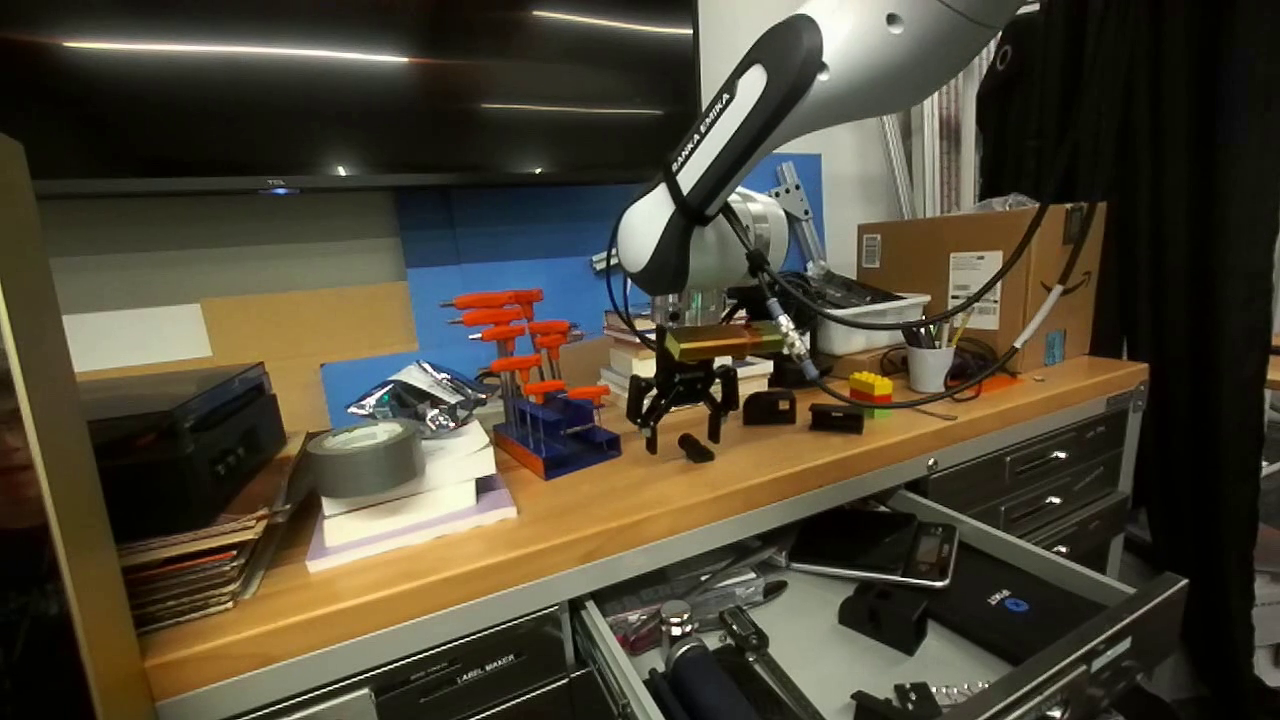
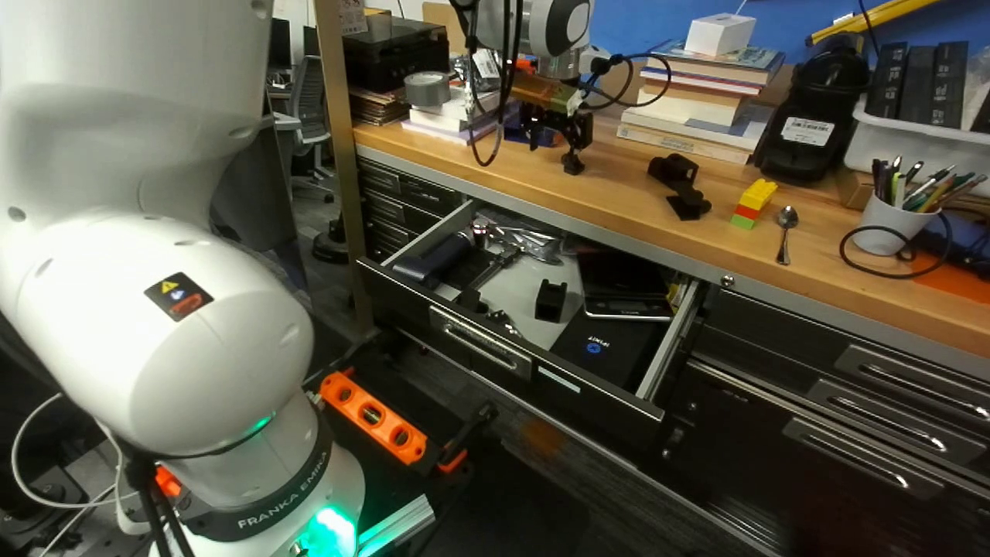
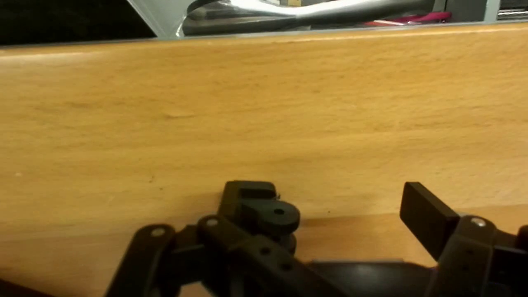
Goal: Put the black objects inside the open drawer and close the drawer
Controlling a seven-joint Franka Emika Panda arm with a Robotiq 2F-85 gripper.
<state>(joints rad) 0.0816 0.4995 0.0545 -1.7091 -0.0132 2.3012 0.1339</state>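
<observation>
With fingers (image 1: 714, 425) wide apart, centre over the small black piece (image 1: 695, 448) on the tabletop (image 1: 640, 490), lower straight, then squeeze gently

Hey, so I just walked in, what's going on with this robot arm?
A robot arm holds its open gripper low over the workbench, at a small black piece not yet gripped. Two more black pieces lie farther along the workbench. Below, the drawer stands open, with a black block among its contents. Likely the loose pieces are headed in there.
</observation>
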